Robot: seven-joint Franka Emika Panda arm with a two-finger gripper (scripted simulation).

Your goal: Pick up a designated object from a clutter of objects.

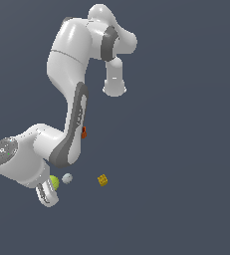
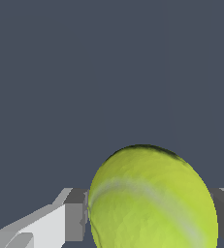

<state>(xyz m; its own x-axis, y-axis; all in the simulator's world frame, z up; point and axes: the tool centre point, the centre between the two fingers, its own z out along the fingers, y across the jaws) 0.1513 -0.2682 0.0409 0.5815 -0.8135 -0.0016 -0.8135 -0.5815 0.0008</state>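
Yellow-green and fuzzy, the tennis ball fills the space between the two grey finger pads in the wrist view, one pad against each side of it, so the claw is clenched on the ball. A pale curved seam runs across the ball's face there.

From the exterior view only a sliver of the ball shows, low at that view's left, tucked against the white claw and partly hidden by the arm's wrist. Whether it sits on the dark floor or is lifted off it cannot be told.

Just beside the ball, to the exterior view's right, lies the small grey ball, and farther right again, apart from both, the tiny yellow cube. A bit of the red-orange cup peeks out from behind the arm's forearm, higher in the picture; most of it is hidden and nothing can be seen inside it.

The white arm rises from its base near the top of the exterior view, folds down through a long grey-striped link, and bends at a bulky wrist toward the low left corner, where the claw points downward. None of the other objects appear in the wrist view, only the ball, the fingers and plain dark floor.
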